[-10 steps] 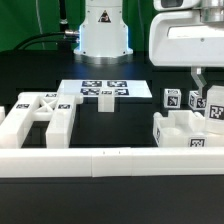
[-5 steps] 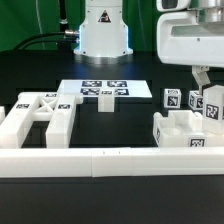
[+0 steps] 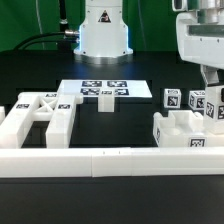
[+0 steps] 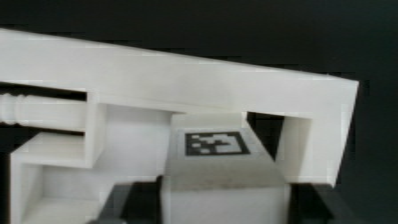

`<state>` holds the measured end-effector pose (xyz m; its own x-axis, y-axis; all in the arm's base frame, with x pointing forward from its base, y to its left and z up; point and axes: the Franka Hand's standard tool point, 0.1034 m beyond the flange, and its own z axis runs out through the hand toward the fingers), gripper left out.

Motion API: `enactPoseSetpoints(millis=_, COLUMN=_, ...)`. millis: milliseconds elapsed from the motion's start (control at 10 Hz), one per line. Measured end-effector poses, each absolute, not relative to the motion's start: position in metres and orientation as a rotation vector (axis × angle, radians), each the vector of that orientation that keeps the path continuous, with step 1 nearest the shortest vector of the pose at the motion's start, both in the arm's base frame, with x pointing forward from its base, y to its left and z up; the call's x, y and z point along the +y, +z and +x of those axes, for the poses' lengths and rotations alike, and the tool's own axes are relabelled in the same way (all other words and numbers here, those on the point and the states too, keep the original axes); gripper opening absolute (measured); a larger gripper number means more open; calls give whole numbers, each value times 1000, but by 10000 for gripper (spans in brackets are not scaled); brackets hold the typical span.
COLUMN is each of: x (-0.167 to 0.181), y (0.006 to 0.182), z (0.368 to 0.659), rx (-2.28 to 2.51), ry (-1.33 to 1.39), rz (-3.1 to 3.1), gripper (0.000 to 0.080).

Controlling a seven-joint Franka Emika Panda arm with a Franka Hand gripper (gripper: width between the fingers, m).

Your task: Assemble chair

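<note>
My gripper (image 3: 211, 92) hangs at the exterior view's far right, shut on a white square-ended chair leg (image 3: 214, 110) with a tag. In the wrist view the tagged leg (image 4: 221, 160) fills the gap between my dark fingers (image 4: 135, 200), so my gripper (image 4: 222, 208) is shut on it. Below it stands a white chair part (image 3: 178, 133) with raised walls; it also shows in the wrist view (image 4: 178, 70). Two small tagged blocks (image 3: 172, 99) stand behind that part. An X-braced frame (image 3: 40, 112) lies at the exterior view's left.
The marker board (image 3: 103, 88) lies flat in the middle, with a small white piece (image 3: 105, 101) at its near edge. A long low white border rail (image 3: 110, 160) runs along the front. The robot's base (image 3: 103, 30) stands at the back.
My gripper has turned in place with the leg in it. The other parts have not moved.
</note>
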<state>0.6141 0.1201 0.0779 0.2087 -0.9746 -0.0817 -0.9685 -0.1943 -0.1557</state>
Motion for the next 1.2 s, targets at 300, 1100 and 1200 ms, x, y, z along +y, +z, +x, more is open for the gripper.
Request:
enactPoseSetpoints(millis=300, x=125, y=78, z=613, rx=1726, ry=-66, rz=-2417, gripper=626)
enactPoseSetpoints(millis=1100, x=122, y=78, z=616, rx=630, ry=-120, rz=-2971, gripper=649)
enactPoseSetpoints(millis=1200, x=123, y=79, z=617, rx=509, ry=-119, rz=-3009, gripper=649)
